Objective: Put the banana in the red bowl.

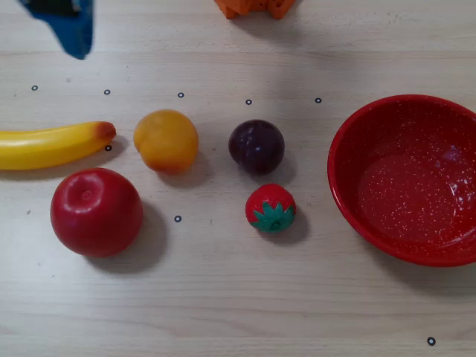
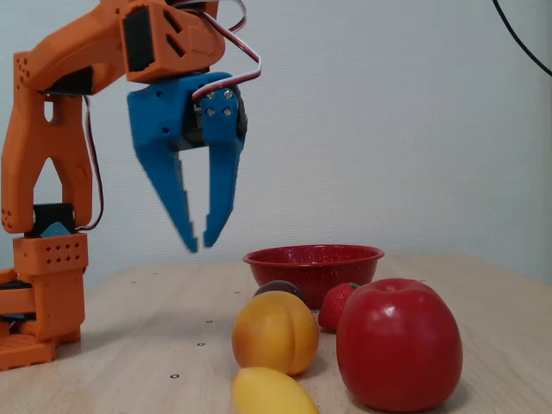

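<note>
Item: gripper [image 2: 200, 243], blue, fingers slightly parted, holding nothing; I had it raised well above the table [image 1: 238, 312].

Item: banana [image 1: 52, 145], at the left edge of the overhead view, long axis running left-right, reddish tip toward the orange fruit [image 1: 166, 140].

Relation: in the overhead view the banana lay below the fingers, apart from them; I judged a descent across its width was needed.

Item: red bowl [image 1: 349, 216], far right, empty.

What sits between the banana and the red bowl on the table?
In the overhead view, an orange-yellow fruit and a dark plum lie in line between the banana and the red bowl.
</note>
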